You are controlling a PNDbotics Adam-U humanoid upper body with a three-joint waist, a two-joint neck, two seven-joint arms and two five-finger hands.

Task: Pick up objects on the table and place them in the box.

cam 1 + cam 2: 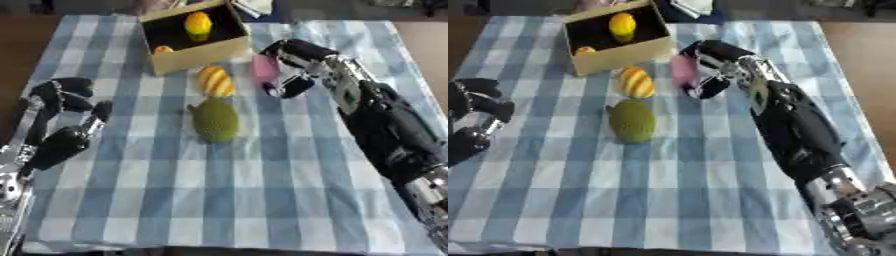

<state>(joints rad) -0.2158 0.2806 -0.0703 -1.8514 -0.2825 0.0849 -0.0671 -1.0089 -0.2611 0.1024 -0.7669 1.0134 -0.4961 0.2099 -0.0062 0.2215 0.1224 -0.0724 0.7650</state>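
Observation:
A cardboard box (203,54) stands at the far middle of the table, with a yellow fruit (198,23) and a small orange thing (163,49) inside it. Just in front of the box lies a yellow-and-orange striped object (215,81), and nearer me a green oval object (215,120). My right hand (293,62) reaches in from the right, its fingers and thumb curled round a pink object (264,69) to the right of the striped one. My left hand (63,100) rests at the left edge with fingers relaxed, holding nothing.
A blue-and-white checked cloth (227,190) covers the table. Brown tabletop (429,45) shows beyond the cloth at right and left. Some white items (254,6) lie behind the box at the far edge.

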